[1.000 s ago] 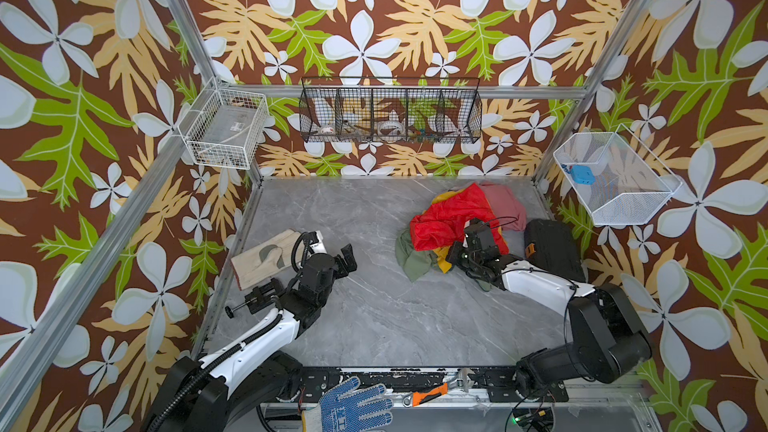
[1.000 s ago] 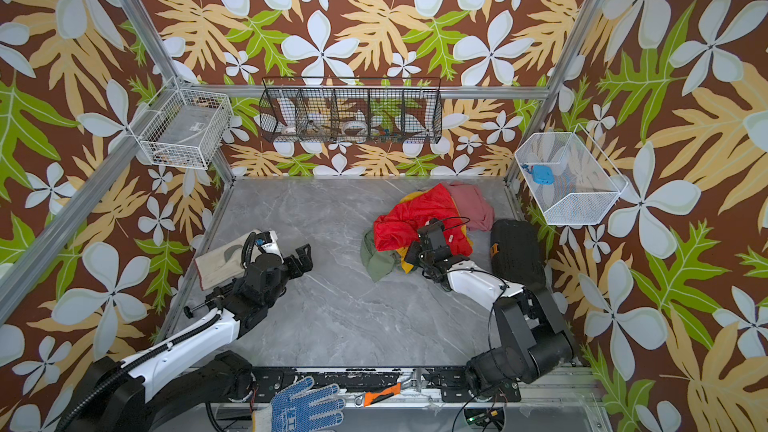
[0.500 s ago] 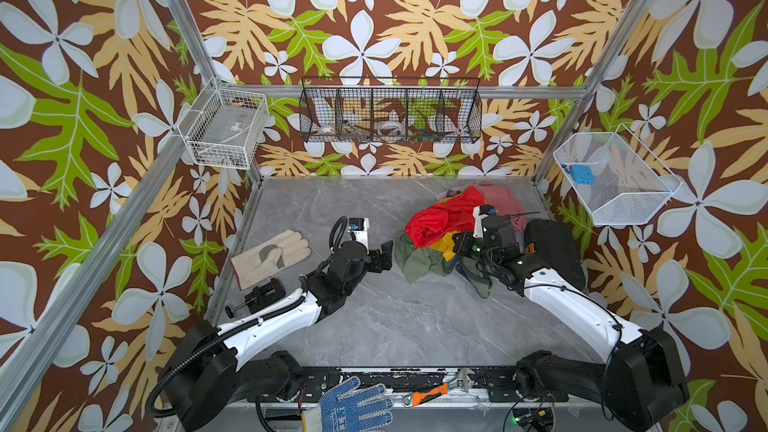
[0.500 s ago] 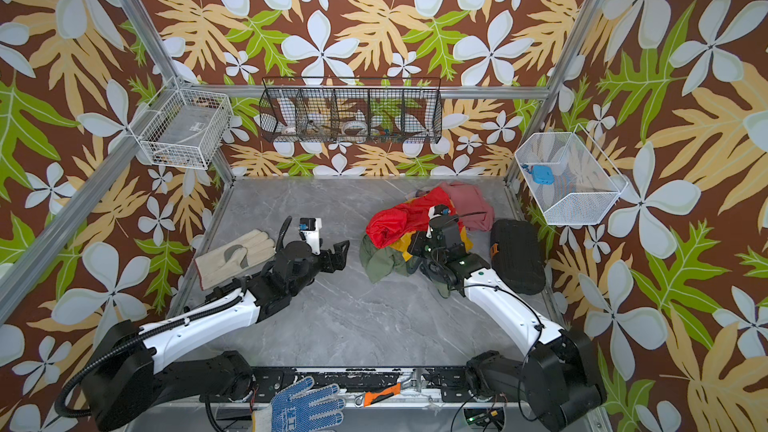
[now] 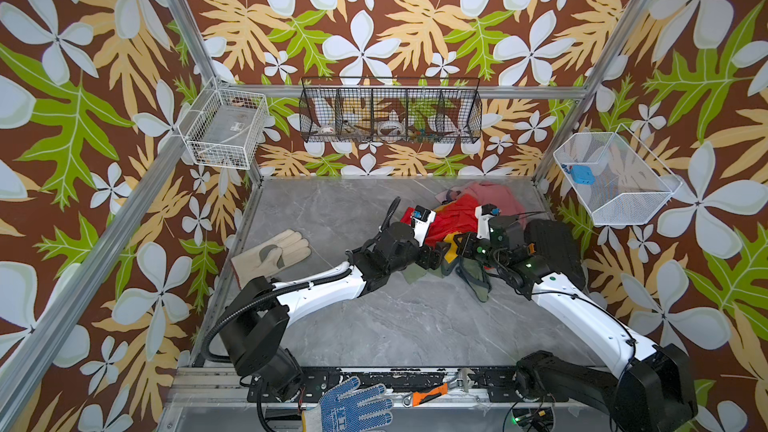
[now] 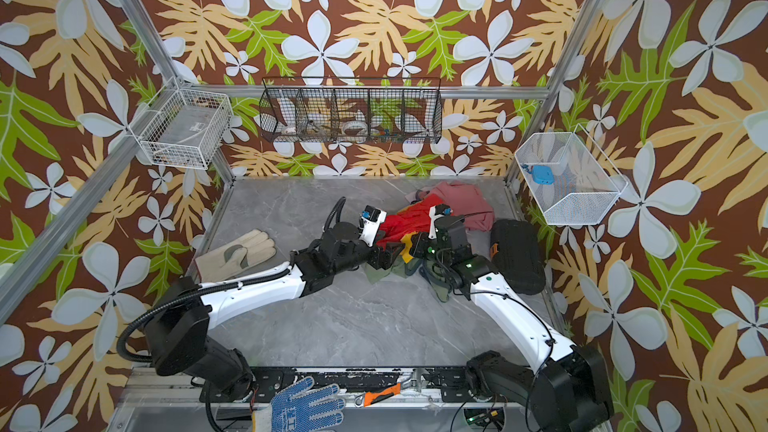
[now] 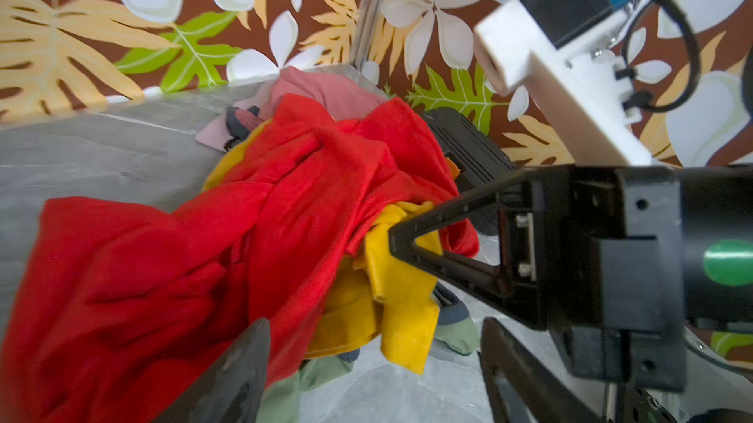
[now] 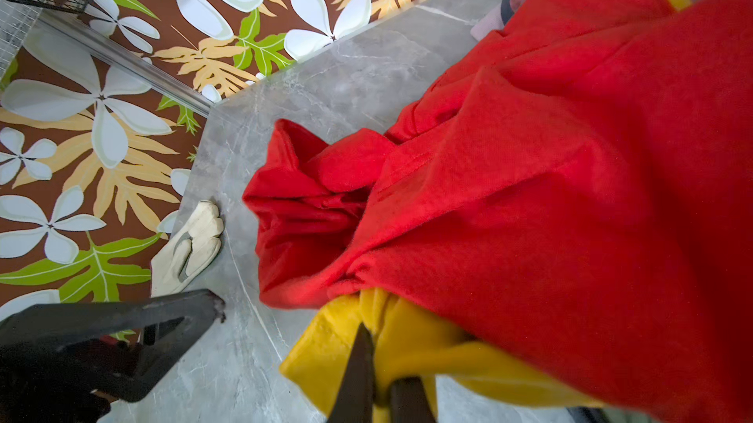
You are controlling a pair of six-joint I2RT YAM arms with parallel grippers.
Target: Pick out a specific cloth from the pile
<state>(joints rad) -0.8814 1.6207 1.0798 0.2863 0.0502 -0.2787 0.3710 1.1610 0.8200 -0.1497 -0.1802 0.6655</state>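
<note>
In the left wrist view, the cloth (image 7: pixel 403 311) is soft, matte, mustard-yellow fabric with a stitched hem. It hangs in loose folds from under a rumpled red cloth (image 7: pixel 203 258) at the edge of the pile (image 7: pixel 309 148). A dusty pink garment (image 7: pixel 326 91) lies behind the red one, and a pale green garment (image 7: pixel 456 331) shows underneath. The right gripper (image 7: pixel 393 241), with black, triangular, open-framed fingers, pinches a fold of the yellow fabric. The left gripper (image 7: pixel 375 327) stands spread, one dark tapered finger on each side below the hanging yellow folds. One of these fingers (image 7: pixel 240 368) overlaps the red cloth, but I cannot tell whether they touch. A black ribbed case (image 7: pixel 468 148) sits beyond the pile on the grey marbled table (image 7: pixel 102 156).

In the right wrist view, the right gripper's slim fingers are pressed together on the yellow fabric, which bunches where it emerges from under the fuzzy red cloth. A cream leather work glove (image 8: pixel 187 250) lies flat at the table's edge.

In both top views, the pile sits toward the far right of the table, just beside the case. The two grippers meet at its near edge, where a small patch of yellow shows between them. The glove lies well apart, on the left.
</note>
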